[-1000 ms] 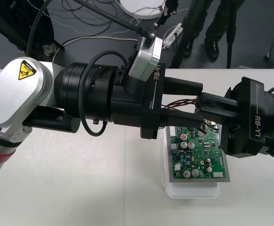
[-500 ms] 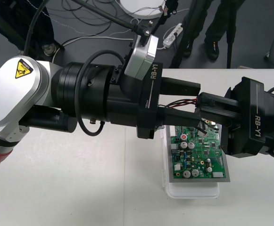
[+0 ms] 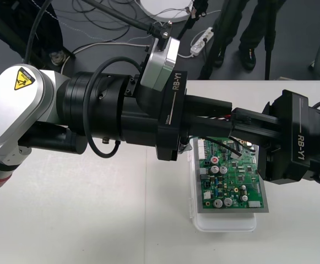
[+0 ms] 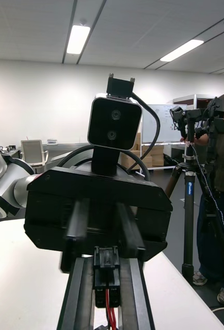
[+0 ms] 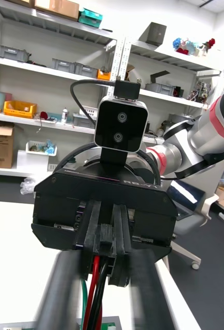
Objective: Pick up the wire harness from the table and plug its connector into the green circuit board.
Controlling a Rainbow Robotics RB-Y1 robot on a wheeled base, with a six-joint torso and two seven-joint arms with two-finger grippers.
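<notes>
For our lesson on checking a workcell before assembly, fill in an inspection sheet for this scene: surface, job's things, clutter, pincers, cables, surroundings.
Surface: plain light table.
Job's things: green circuit board on its white base, lying on the table; wire harness held in the air over the board's far end, its black plug not in the board.
Clutter: nothing seen.
Pincers: right pincer shut on the plug; left pincer facing it, closing on the harness behind the plug; the two meet over the board.
Cables: loose cables and a white power strip on the floor.
Surroundings: dark floor beyond the table's far edge.
</notes>
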